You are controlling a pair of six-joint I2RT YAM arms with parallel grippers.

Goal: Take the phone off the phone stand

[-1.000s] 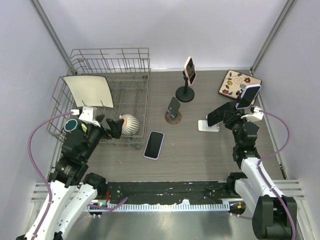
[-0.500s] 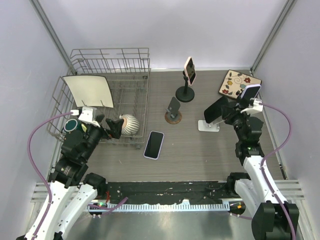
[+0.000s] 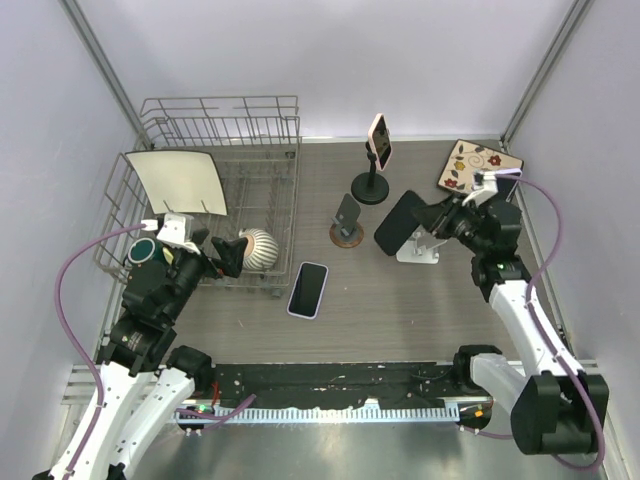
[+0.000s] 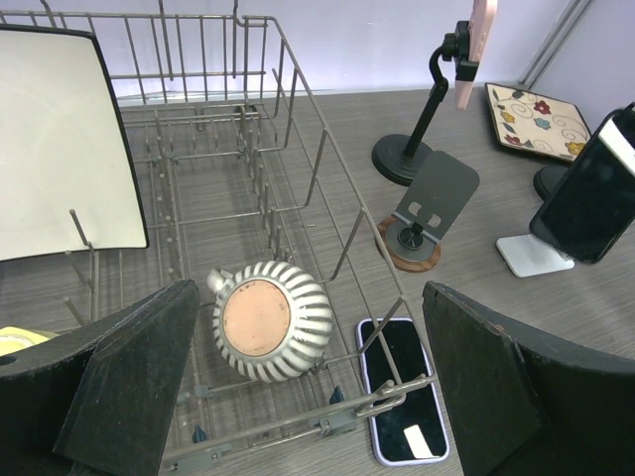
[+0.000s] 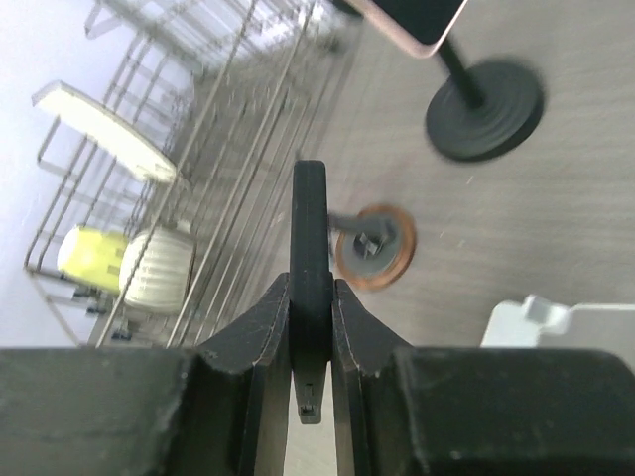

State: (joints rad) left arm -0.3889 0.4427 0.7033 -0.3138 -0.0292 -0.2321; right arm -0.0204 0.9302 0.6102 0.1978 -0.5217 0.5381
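Right of centre in the overhead view, our right gripper (image 5: 310, 290) is clamped tight on the edge of the phone (image 3: 397, 222), just up-left of the white stand (image 3: 417, 251). We should grip firmly, carry it clear and lay it flat. The phone is a slim, dark slab. Our left gripper (image 4: 310, 297) gapes wide, empty.

A robot test cell in a lab, not a home: a wood-grain table (image 3: 400, 300) boxed in by plain pale walls (image 3: 330, 60) with metal corner posts (image 3: 97, 55); a left arm (image 3: 150, 300) and a right arm (image 3: 520, 310) bolted at its near edge, trailing purple cables (image 3: 61, 285); household props set out: a wire dish rack (image 3: 225, 135), a patterned plate (image 3: 465, 160), phone stands (image 3: 371, 188).
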